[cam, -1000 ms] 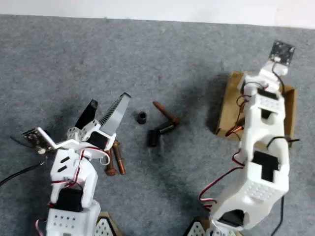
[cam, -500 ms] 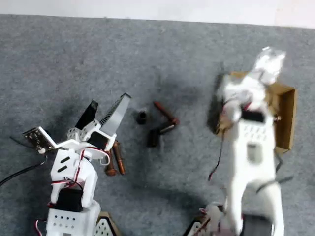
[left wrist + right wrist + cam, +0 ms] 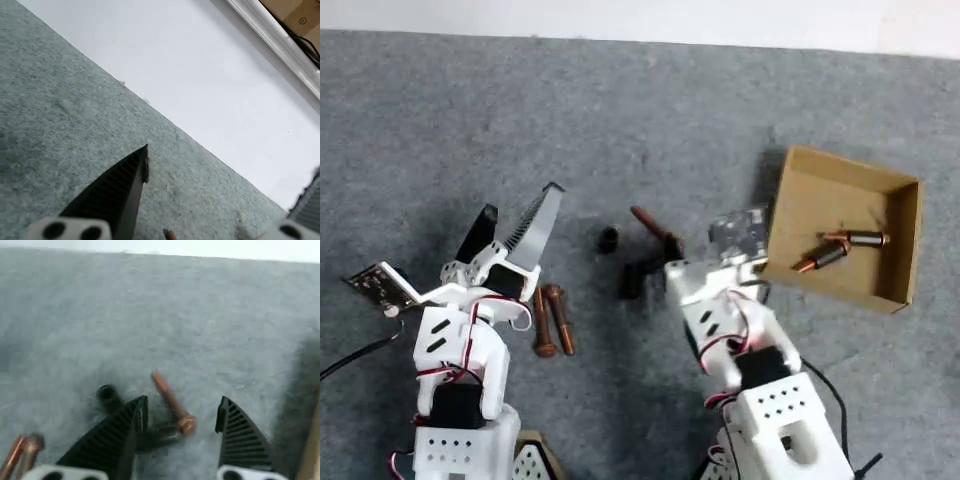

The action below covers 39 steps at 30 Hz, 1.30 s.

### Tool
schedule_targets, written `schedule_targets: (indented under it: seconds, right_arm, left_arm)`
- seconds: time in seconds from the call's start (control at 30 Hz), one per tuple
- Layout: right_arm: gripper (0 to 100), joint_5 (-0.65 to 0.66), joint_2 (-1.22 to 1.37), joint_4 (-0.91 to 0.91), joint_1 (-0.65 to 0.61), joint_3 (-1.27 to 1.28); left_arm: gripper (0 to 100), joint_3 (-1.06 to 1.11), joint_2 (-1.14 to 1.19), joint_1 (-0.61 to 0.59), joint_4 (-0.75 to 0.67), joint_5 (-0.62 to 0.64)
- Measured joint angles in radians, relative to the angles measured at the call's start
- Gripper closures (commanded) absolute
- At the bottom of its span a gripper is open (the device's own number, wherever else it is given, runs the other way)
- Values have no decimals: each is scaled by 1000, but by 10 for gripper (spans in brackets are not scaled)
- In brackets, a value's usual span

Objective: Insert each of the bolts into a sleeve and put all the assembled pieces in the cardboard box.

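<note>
The cardboard box at the right holds two assembled pieces. A copper bolt, a small black sleeve and another dark sleeve lie mid-table. Two more bolts lie side by side near the left arm. My right gripper is open just short of the middle bolt, which lies between its fingers' lines. A second dark sleeve lies below it. My left gripper is open over bare carpet, beyond the bolt pair.
Grey carpet covers the table, and a white wall runs along its far edge. The right arm's body stands between the middle parts and the box.
The right arm has swung from over the box to the middle of the table, uncovering the box and its two pieces. The left gripper has shifted slightly left and farther away.
</note>
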Motion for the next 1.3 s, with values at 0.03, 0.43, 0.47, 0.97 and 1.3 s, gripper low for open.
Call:
schedule_targets:
  seconds: [0.03,0.43,0.47,0.97,1.3]
  right_arm:
    - [800,6,6,-12,-15,2]
    - [800,8,471,-68,-216,-238]
    - [800,8,534,-91,-219,-269]
    - [800,8,1108,-187,-224,-542]
    - [930,8,1286,-187,-222,-687]
  left_arm:
    - [551,0,0,0,0,0]
    - [551,0,0,0,0,0]
    - [551,0,0,0,0,0]
    - [551,0,0,-9,0,0]
    - [551,0,0,-9,0,0]
